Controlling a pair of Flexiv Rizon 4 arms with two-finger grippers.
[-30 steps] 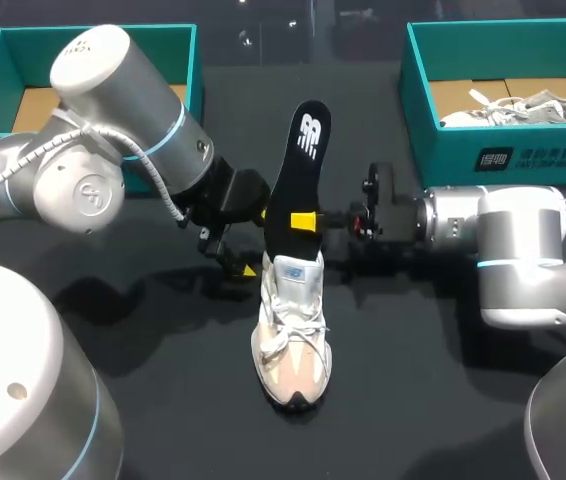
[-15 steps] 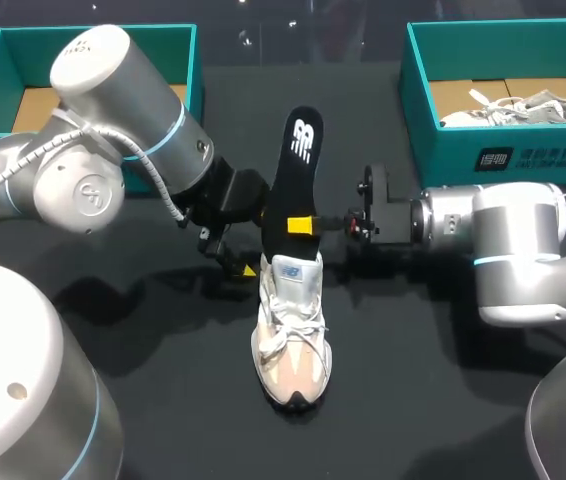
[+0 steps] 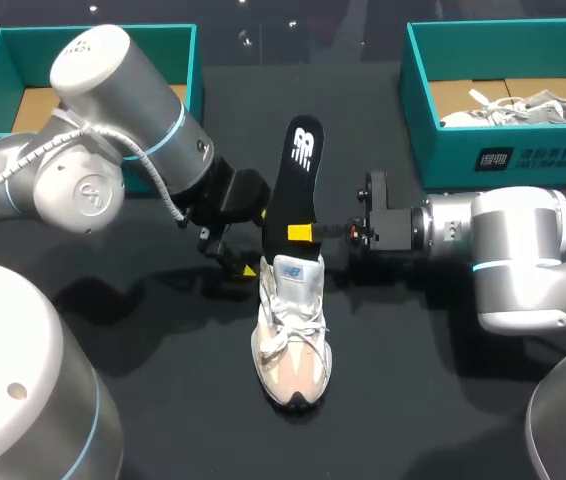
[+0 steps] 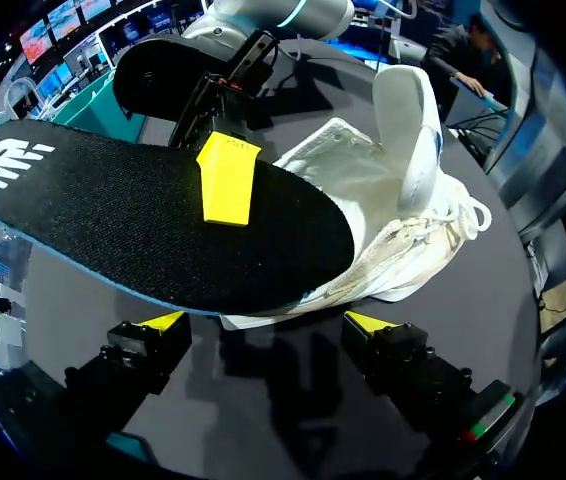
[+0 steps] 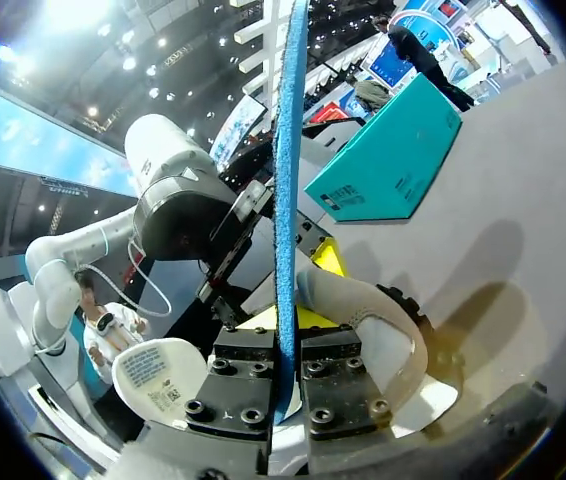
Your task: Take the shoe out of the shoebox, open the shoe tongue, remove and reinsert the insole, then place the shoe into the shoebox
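Pointing its toe at me, the shoe (image 3: pixel 291 335) lies on the table (image 3: pixel 413 400) between my arms, heel end farthest. My left gripper (image 4: pixel 268 325) hangs open just beside the heel, gripping nothing. My right gripper (image 3: pixel 308 233) pinches the insole (image 3: pixel 298 170) nearer its lower end. The insole's long axis rises steeply from the heel opening, its lower end seemingly inside, so I judge the right arm must feed it down toward the toe.

Head view overlooks table (image 3: pixel 163 330); wrist views flank insole (image 3: pixel 296 180).

Insole (image 3: pixel 298 185) in shoe (image 3: pixel 291 330), left hand (image 4: pixel 265 322) left, right hand (image 3: pixel 303 232) right.
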